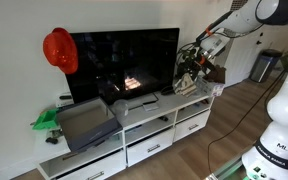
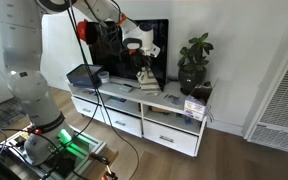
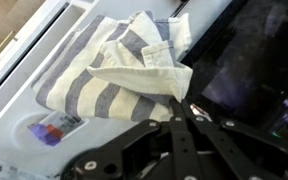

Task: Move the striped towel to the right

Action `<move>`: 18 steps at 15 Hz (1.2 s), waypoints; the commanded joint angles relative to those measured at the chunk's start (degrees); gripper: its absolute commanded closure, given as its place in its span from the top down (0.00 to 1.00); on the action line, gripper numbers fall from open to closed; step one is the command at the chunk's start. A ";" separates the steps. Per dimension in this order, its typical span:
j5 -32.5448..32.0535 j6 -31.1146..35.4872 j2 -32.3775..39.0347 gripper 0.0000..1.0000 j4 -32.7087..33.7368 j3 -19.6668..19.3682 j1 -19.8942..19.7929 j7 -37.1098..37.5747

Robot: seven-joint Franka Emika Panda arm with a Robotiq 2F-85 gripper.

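Shown closest from the wrist: a grey-and-white striped cloth towel (image 3: 114,75), bunched and folded over itself hanging from the gripper above the white bench with drawers (image 3: 6,118). Hangs between the bench's front edge and the black flat television (image 3: 254,60), toward the plant end of the bench. Runs with its long axis along that front edge, lower left to upper right in the wrist view. Comes to a folded peak at the end nearest the black fingers (image 3: 174,135). Carries grey bands alternating with white along the lower fold. Just beside the towel's low end: a small purple-and-red label (image 3: 49,130) stuck flat on the bench top.

Black Robotiq gripper (image 3: 189,112) directly over that peak, fingers drawn together and pinching the cloth's corner.

In an exterior view, only a small pale shape for the towel (image 2: 144,80), hanging below the gripper (image 2: 144,62) before the television (image 2: 159,35), grey stripes readable. Adds what the wrist view lacks: a dark green potted plant (image 2: 194,58) toward one end of the bench (image 2: 174,140) and a grey open box (image 2: 84,73) toward the opposite end.

In an exterior view from the box end, gripper (image 1: 202,62) overlapping the plant, towel a pale striped shape below the gripper. Also here: a red hat (image 1: 59,48) at the television's corner and a green object (image 1: 46,118) at the bench (image 1: 149,145) corner beside the box (image 1: 84,122).
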 commanded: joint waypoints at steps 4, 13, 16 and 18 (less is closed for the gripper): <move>0.01 11.16 -0.01 0.02 -1.18 -1.49 -0.04 3.21; -0.97 20.63 6.86 0.00 4.16 -4.78 1.08 10.93; -0.54 28.05 12.32 0.00 7.91 -7.20 1.89 15.81; 1.23 33.09 15.87 0.00 10.93 -7.54 2.03 18.31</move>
